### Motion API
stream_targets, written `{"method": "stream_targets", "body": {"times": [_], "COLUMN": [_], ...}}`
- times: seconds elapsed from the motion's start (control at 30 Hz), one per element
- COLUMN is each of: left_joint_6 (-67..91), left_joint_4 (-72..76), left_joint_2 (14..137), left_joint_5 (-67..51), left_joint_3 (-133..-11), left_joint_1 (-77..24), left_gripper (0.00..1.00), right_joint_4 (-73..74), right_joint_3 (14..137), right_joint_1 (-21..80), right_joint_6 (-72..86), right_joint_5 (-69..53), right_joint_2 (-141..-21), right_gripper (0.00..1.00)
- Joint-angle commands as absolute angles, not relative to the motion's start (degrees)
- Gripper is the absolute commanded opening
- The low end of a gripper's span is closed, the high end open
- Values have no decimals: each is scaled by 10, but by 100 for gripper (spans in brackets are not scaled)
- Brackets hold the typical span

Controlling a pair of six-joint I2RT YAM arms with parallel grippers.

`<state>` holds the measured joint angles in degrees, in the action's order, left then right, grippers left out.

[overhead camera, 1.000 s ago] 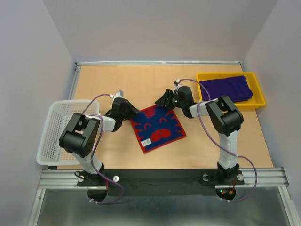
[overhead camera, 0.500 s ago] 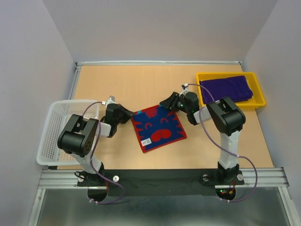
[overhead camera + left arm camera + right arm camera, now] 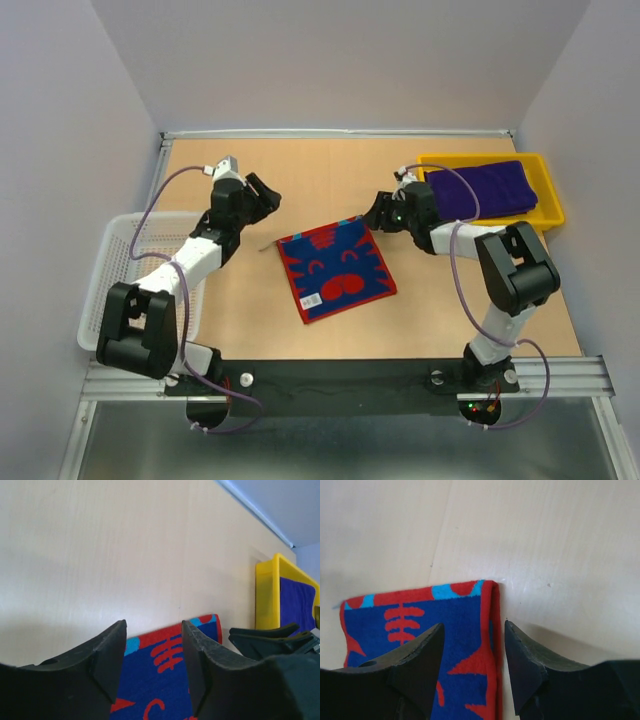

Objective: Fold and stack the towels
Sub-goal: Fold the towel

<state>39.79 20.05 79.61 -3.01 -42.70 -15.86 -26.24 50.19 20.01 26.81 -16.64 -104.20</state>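
**Patterned towel** [image 3: 337,270]: lies flat at mid-desk [image 3: 310,165]. Its right edge looks doubled over. Both wrist views cut off its near part.

**Left gripper** [image 3: 258,195]: hangs over bare desk beyond the towel's far left corner, jaws moderately apart and empty.

**Right gripper** [image 3: 375,213]: hangs above the towel's far right corner, jaws likewise apart and empty. Contact with the cloth cannot be determined.

**Purple towel** [image 3: 485,188]: lies in the yellow tray [image 3: 480,157]. The right arm hides its left end, and the number of layers is indistinct.
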Motion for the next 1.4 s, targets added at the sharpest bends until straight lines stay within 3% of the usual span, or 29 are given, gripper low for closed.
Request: {"method": "stream_targets", "body": {"times": [0.0,0.03,0.1,0.13,0.33,0.5,0.8,1.03,1.27,1.37], "left_joint_6": [295,266,241,226,142,131,105,98,86,74], "left_joint_4": [39,18,-39,-52,-69,-40,-30,-30,-29,-19], "left_joint_2": [756,752,738,735,702,688,664,664,665,662], "left_joint_5": [14,23,56,68,141,147,123,117,99,73], "left_joint_3": [-503,-515,-549,-558,-551,-505,-497,-496,-494,-489], "left_joint_1": [-157,-157,-157,-156,-156,-156,-156,-156,-156,-156], "left_gripper": [69,86,98,99,99,99,99,99,99,99], "right_joint_4": [-98,-78,-18,-2,154,182,294,354,387,388], "right_joint_3": [534,534,535,537,542,522,500,489,609,677], "right_joint_1": [218,232,252,275,379,422,489,521,512,460], "right_joint_6": [166,159,136,130,133,177,264,335,193,106], "right_joint_5": [-113,-100,-68,-57,38,75,100,50,95,72], "right_joint_2": [-967,-953,-926,-920,-912,-911,-913,-861,-831,-859], "right_gripper": [57,57,56,56,53,51,51,51,54,55]}}
